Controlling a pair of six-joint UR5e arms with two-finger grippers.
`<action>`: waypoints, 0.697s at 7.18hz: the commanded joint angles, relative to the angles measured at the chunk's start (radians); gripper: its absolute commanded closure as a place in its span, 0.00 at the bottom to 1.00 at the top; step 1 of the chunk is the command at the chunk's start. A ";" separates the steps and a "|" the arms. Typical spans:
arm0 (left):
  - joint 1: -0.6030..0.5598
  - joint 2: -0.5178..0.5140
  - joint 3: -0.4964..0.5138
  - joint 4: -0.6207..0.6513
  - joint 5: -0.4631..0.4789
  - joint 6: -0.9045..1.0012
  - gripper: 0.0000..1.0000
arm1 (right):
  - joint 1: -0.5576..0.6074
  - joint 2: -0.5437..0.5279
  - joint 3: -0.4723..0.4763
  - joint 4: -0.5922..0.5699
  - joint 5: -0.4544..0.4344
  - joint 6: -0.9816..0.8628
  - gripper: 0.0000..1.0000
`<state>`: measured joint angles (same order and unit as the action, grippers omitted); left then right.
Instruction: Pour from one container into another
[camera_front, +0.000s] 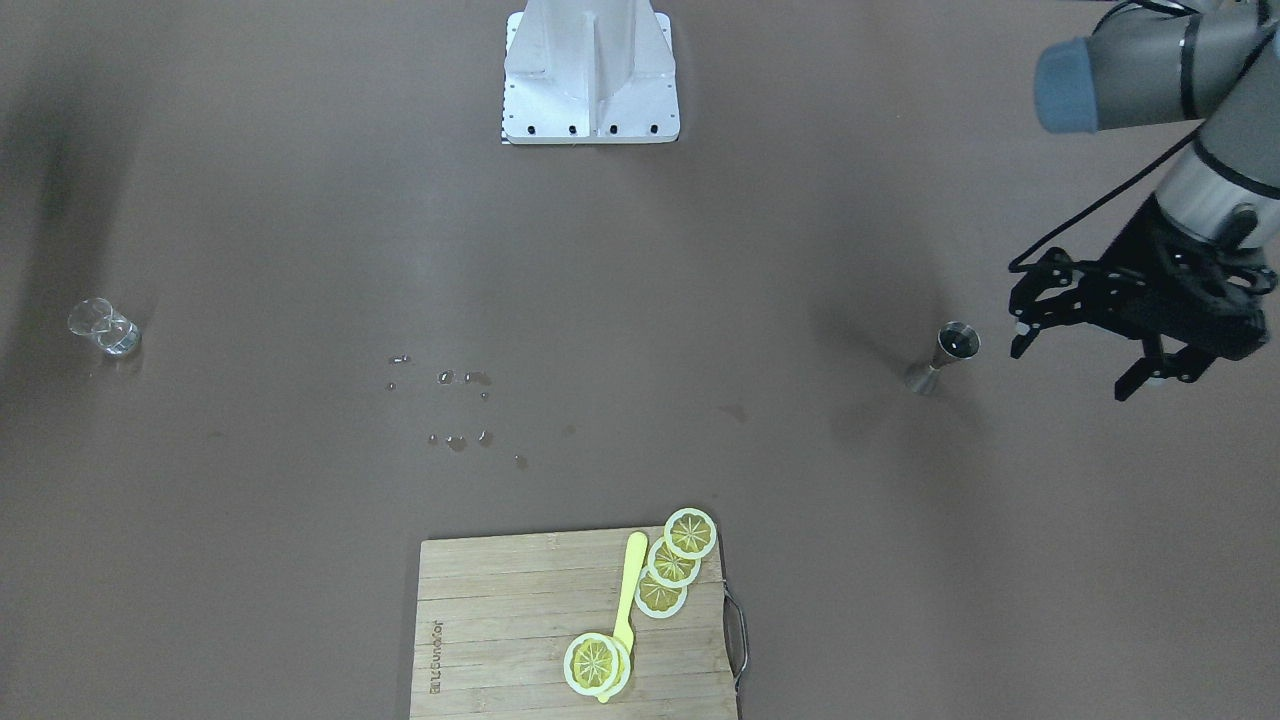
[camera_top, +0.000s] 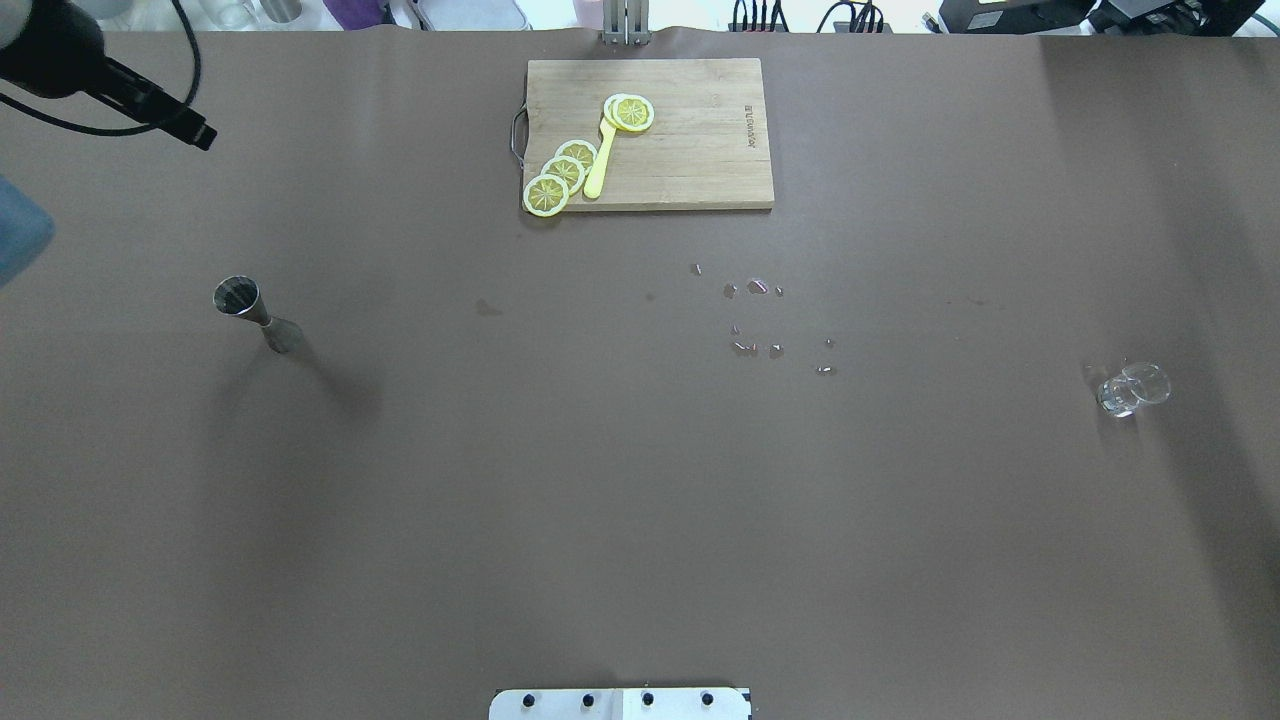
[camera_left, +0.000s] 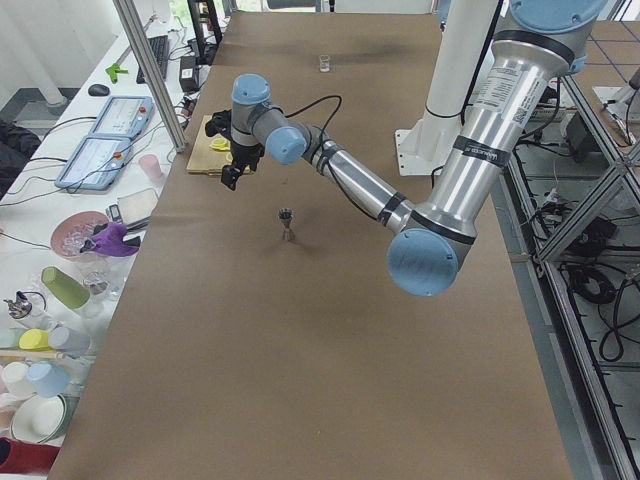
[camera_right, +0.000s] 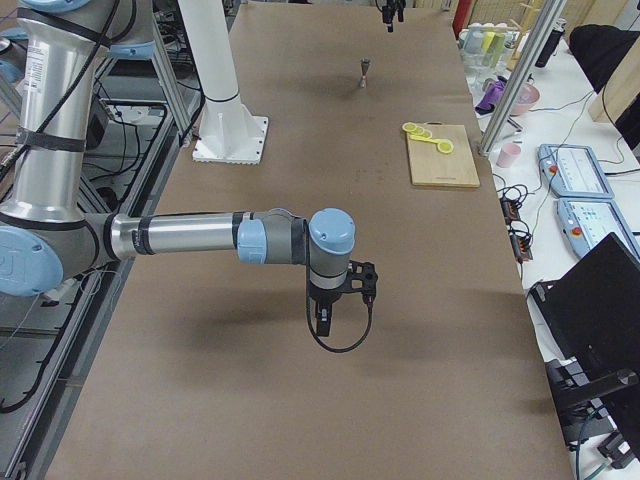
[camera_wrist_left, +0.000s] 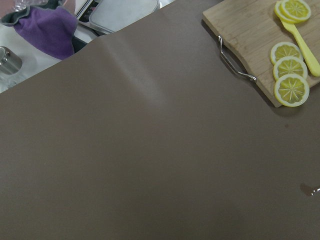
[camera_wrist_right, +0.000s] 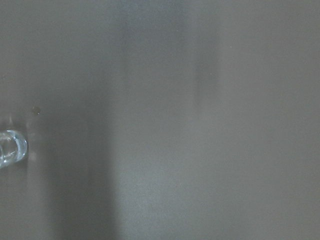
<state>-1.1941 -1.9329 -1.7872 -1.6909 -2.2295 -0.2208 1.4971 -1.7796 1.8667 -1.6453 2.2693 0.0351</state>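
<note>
The left claw (camera_front: 1073, 366) is held open at the jigger's (camera_front: 945, 357) three o'clock; the right claw's state cannot be told.

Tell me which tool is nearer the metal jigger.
Left. The left tool hovers well above the jigger's level and off to one side, not touching it; the right tool hangs far off, near the table's opposite end.

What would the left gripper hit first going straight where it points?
Probably bare brown tabletop: the left gripper angles downward, and its wrist camera centres on bare table. The small steel jigger seems off that line.
</note>
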 joint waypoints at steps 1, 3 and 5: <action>-0.125 0.111 0.006 0.062 -0.122 0.075 0.02 | 0.000 -0.001 0.003 -0.001 0.001 0.000 0.00; -0.247 0.280 -0.049 0.070 -0.258 0.108 0.01 | 0.000 0.002 0.005 -0.001 0.001 -0.001 0.00; -0.315 0.440 -0.044 0.070 -0.246 0.120 0.01 | 0.000 0.003 0.005 0.001 0.002 0.000 0.00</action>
<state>-1.4622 -1.5855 -1.8297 -1.6222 -2.4714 -0.1111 1.4972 -1.7778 1.8712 -1.6457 2.2713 0.0342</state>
